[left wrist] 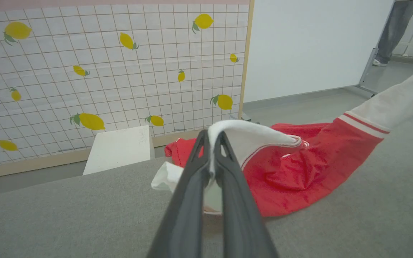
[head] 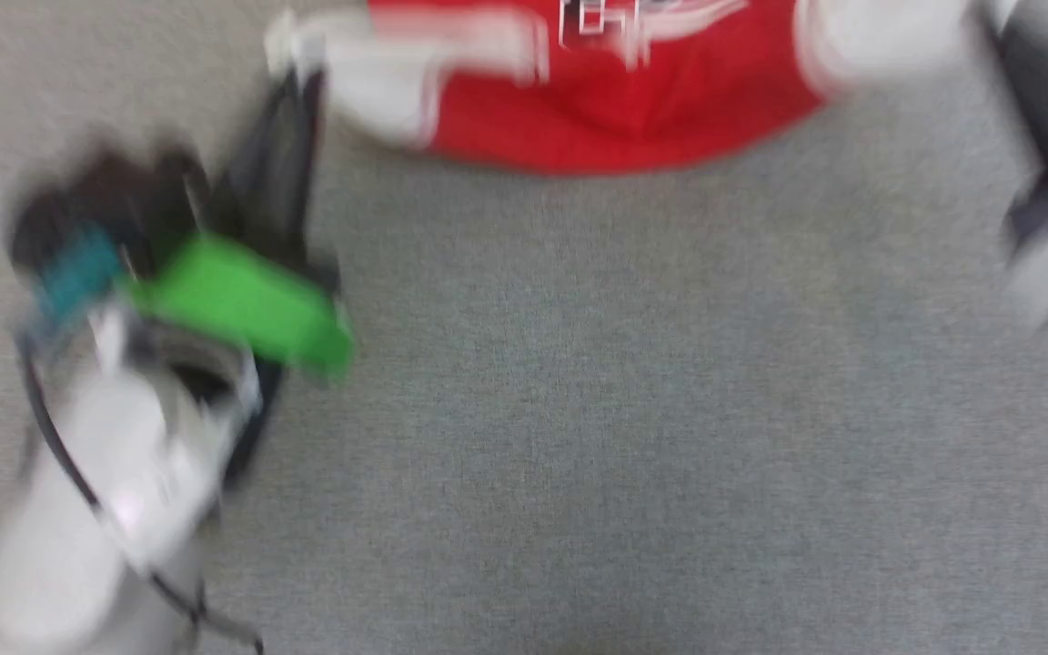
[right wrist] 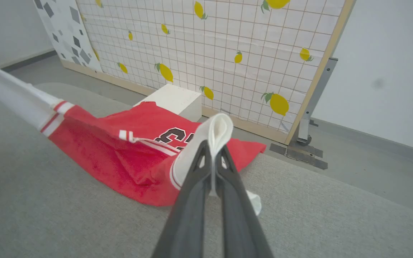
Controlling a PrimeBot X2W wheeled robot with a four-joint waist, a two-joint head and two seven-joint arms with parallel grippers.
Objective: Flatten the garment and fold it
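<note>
My left pincer [left wrist: 212,141] is clamped on the garment [left wrist: 299,168] by one white sleeve, and my right pincer [right wrist: 213,148] nips the other. The red body sags between them onto the grey tabletop [right wrist: 48,215].

My left claw [left wrist: 212,138] has two long dark grey fingers [left wrist: 188,200] tapering to slim tips, each with a small cut-out near the end; my right claw [right wrist: 212,145] looks the same. Behind the left one sit a bright green block [head: 242,305] and a teal patch [head: 78,273], both blurred. My left forearm [head: 96,528] is a rounded white shell with a thin black cable [head: 69,473] along it. My right arm [head: 1047,182] is white and dark grey.
</note>
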